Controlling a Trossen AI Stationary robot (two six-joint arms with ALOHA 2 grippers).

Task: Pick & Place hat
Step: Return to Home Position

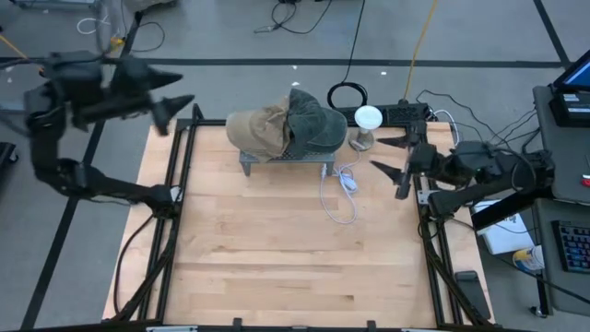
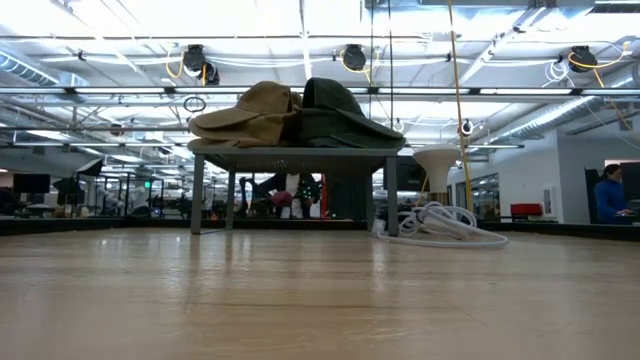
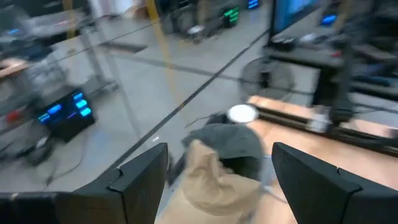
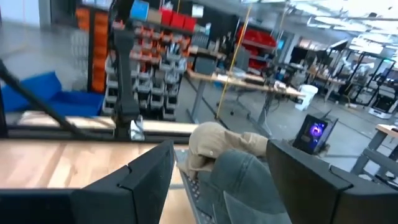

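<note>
Bare wooden table (image 2: 300,300) fills the lower half of the low view, with no loose cap on it. Farther back, right of centre, lies a coiled white cable (image 2: 440,225). At centre the small shelf (image 2: 290,152) carries the brown caps (image 2: 250,112) stacked beside the gray caps (image 2: 340,110), touching. The stacking looks finished, so the step in hand is parking the arms, which calls only for an unobstructed retreat. In the high view the left gripper (image 1: 184,89), upper left, and the right gripper (image 1: 376,153), right of centre, both have fingers spread wide, holding and touching nothing.
</note>
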